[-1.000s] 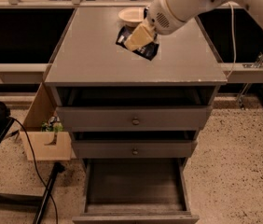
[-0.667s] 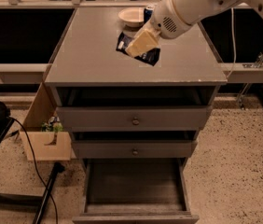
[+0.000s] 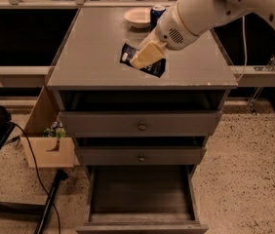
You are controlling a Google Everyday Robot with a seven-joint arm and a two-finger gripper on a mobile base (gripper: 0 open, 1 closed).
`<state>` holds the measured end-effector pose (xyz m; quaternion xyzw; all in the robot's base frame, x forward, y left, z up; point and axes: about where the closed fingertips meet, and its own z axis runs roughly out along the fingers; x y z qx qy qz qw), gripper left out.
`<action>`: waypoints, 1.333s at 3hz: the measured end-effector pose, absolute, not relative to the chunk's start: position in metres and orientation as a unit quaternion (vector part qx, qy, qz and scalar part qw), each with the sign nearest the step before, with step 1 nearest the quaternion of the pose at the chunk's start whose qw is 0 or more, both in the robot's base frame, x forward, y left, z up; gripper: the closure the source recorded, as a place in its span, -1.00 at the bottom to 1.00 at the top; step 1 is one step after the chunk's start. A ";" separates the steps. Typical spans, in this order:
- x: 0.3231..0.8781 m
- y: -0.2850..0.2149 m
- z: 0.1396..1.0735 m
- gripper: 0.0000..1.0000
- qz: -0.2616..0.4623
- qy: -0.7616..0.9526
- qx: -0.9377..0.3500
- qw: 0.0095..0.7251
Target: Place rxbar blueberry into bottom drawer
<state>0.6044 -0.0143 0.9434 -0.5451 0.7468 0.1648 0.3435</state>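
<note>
**Desk:** Rxbar blueberry [image 3: 127, 54]: where do you see it?

**Field:** You see it tilted over the grey cabinet top [image 3: 88, 57], near the front edge. The gripper [image 3: 147, 56] pinches it, with tan fingers [image 3: 150, 51] crossing its middle.

**Desk:** And around it?

**Field:** At 12 o'clock from the bar you find a pale bowl [image 3: 137, 17] and a blue soda can [image 3: 157, 12], side by side at the back. At 6 o'clock, below two knobbed drawers [image 3: 140, 123], the bottom drawer [image 3: 142, 226] stands pulled out, well apart from the bar.
</note>
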 end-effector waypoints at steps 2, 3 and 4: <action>0.587 -0.016 0.910 1.00 0.174 0.752 -0.542 0.331; 0.576 -0.021 0.883 1.00 0.181 0.754 -0.538 0.330; 0.559 -0.027 0.843 1.00 0.197 0.753 -0.532 0.334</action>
